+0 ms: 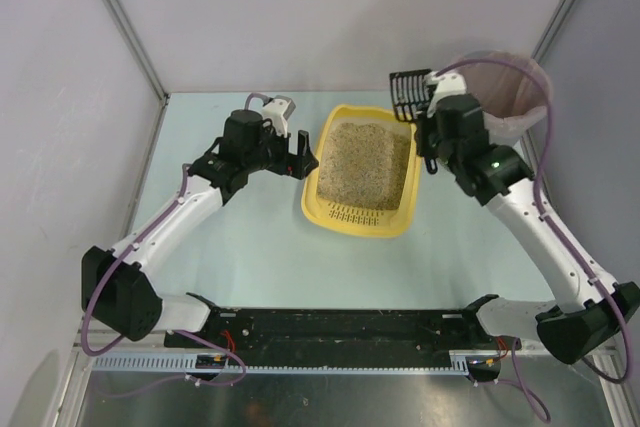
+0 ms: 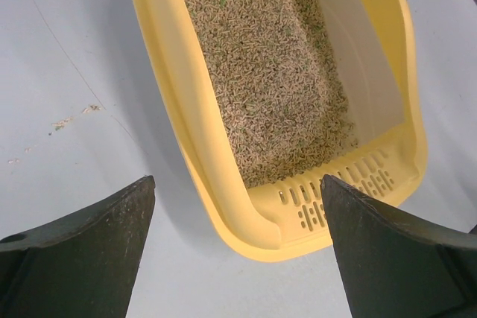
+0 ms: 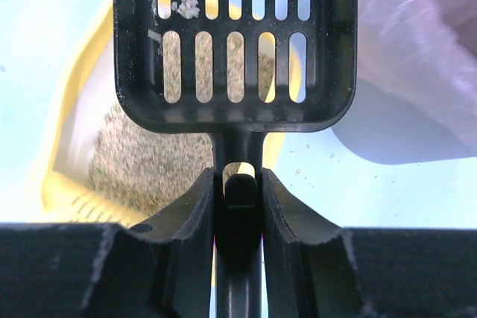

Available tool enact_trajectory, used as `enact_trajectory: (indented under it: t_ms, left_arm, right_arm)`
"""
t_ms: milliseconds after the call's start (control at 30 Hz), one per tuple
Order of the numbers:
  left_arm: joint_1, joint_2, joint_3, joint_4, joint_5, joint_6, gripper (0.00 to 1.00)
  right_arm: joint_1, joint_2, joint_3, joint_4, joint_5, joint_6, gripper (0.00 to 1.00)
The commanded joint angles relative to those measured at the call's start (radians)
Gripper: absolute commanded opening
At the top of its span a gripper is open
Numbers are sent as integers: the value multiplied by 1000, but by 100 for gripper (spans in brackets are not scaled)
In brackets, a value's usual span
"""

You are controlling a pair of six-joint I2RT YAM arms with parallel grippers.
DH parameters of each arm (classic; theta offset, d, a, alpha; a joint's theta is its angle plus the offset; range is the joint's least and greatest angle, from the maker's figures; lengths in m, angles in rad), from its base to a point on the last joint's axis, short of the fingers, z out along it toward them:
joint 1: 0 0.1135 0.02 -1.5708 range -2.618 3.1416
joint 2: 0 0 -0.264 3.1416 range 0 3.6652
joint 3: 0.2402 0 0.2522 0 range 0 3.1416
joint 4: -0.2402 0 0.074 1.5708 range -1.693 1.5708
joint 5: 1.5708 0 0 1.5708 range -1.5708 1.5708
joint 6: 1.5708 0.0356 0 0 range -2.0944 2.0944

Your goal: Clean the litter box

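The yellow litter box (image 1: 317,209) sits mid-table with beige litter in it, its slotted rim at the near end; it also shows in the left wrist view (image 2: 200,109) and behind the scoop in the right wrist view (image 3: 71,121). My left gripper (image 1: 301,156) is open and empty beside the box's left wall, fingers (image 2: 89,251) spread about level with its middle. My right gripper (image 1: 424,123) is shut on the handle of the black slotted scoop (image 3: 234,42), held above the box's far-right corner next to the bin. A small pale clump lies in the scoop.
A grey round bin with a pinkish bag liner (image 1: 510,97) stands at the back right, right of the scoop; its liner shows in the right wrist view (image 3: 417,57). A few litter crumbs (image 2: 74,118) lie on the table left of the box. Enclosure walls ring the table.
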Motion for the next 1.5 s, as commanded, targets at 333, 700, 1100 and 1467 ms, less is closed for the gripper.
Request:
enact_trajectory:
  t_ms: [333, 700, 1100, 1467]
  left_arm:
    - [7, -59, -4, 30, -8, 7, 96]
    - [7, -59, -1, 32, -13, 3, 96]
    - [7, -56, -3, 30, -18, 0, 95]
    - [7, -53, -4, 30, -24, 3, 95]
  right_arm:
    - [-622, 60, 195, 104, -766, 331, 0]
    - [-922, 114, -23, 598, -1110, 993, 0]
    - [-1003, 261, -256, 1248, -1267, 1760, 0]
    - [-1005, 373, -435, 1794, -1204, 2257, 0]
